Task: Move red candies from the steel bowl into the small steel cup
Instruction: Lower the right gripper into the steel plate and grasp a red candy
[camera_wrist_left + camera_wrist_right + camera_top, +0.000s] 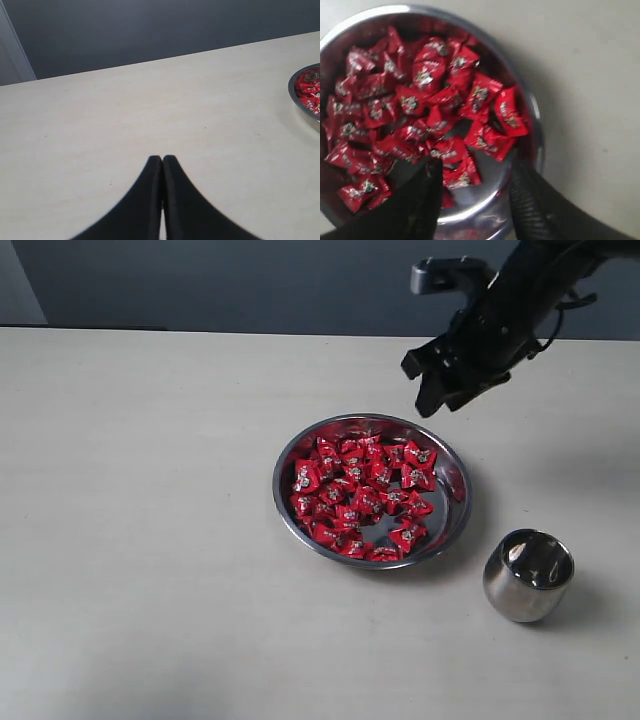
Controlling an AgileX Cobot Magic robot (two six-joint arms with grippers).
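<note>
Hovering right gripper [442,405] over bowl [283,465] with jaws apart, empty — reaching-in step; needing a drop onto one candy [418,455], then closing — parking left gripper [162,159] aside, jaws together.

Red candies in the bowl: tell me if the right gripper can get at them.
Probably yes: the right gripper hangs open over the steel bowl, the red candies lie uncovered, nothing between them.

Bright, soft, even light from above. Faint shadows fall to the right of the steel bowl [278,480] and small steel cup [528,575] on the table [150,540]. Glare on the cup's top. Right wrist view blurred, red candies [435,105] smeared. Other views sharp.
</note>
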